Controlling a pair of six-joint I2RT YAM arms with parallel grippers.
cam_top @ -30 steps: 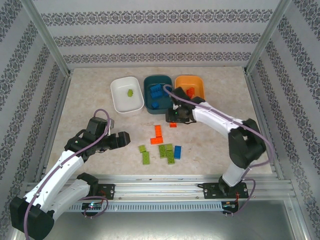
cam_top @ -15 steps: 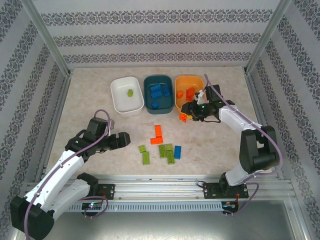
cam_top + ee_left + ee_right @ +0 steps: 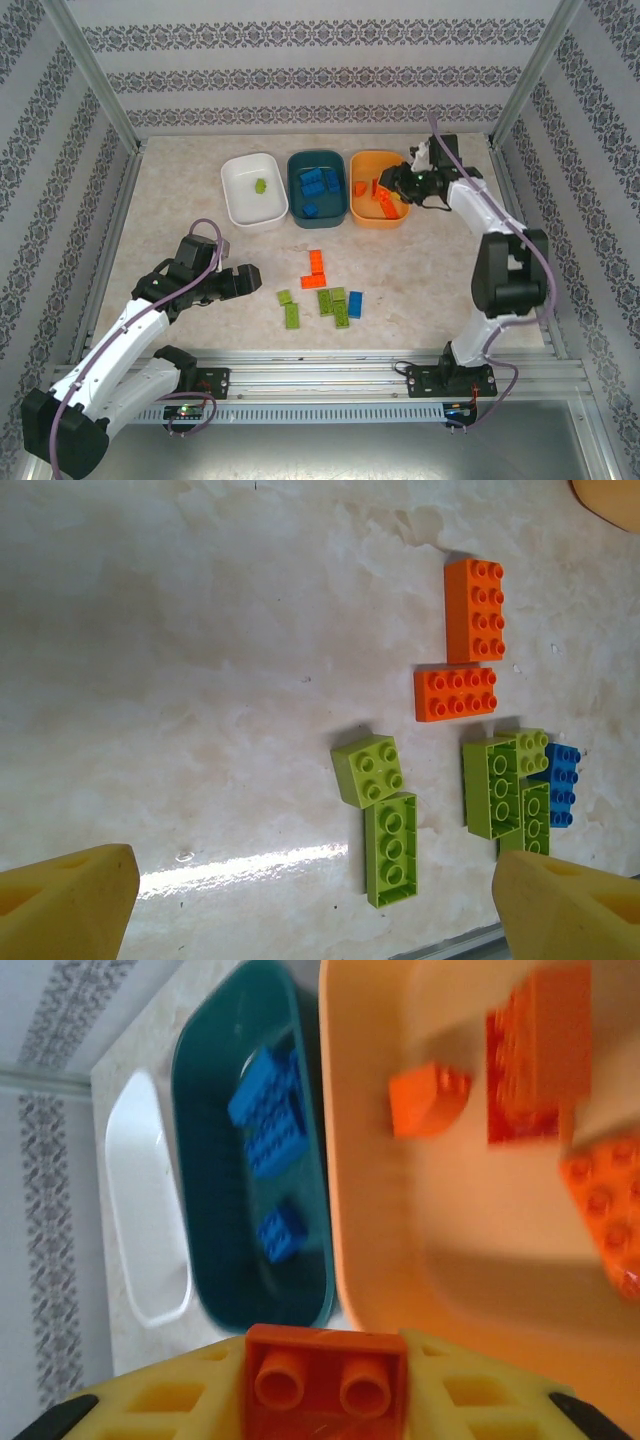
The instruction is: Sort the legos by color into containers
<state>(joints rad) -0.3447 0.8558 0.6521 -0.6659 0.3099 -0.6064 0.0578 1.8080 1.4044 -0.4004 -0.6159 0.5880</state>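
A beige marbled table (image 3: 180,200) stands inside a metal-framed booth lined with grey-and-white patterned wallpaper. From above, three shallow bowls sit side by side near the far edge: a white bowl (image 3: 240,202) on the left, a teal bowl (image 3: 336,212) in the middle and an orange bowl (image 3: 364,168) on the right. The white bowl holds one lime green brick (image 3: 260,185). The teal bowl holds several blue bricks (image 3: 318,183).

The right gripper (image 3: 393,183) reaches over the orange bowl from the bowl's right side. In its wrist camera, the yellow fingers (image 3: 170,1400) are clamped on a small orange brick (image 3: 325,1370), with two of its studs facing the lens. Beyond it lies the inside of the orange bowl, with three orange pieces (image 3: 428,1100) resting on the floor. The teal and white bowls lie alongside.

The left gripper (image 3: 245,277) hovers over the near-left part of the table, pointing toward a loose cluster of bricks at the table's middle. Its jaws are spread wide with nothing between them. In its wrist camera, the cluster shows clearly: two loose orange bricks (image 3: 474,611) touching in an L shape, and nearer the arm, five loose green bricks (image 3: 391,849). A single blue brick (image 3: 562,785) lies against the green ones on the right.
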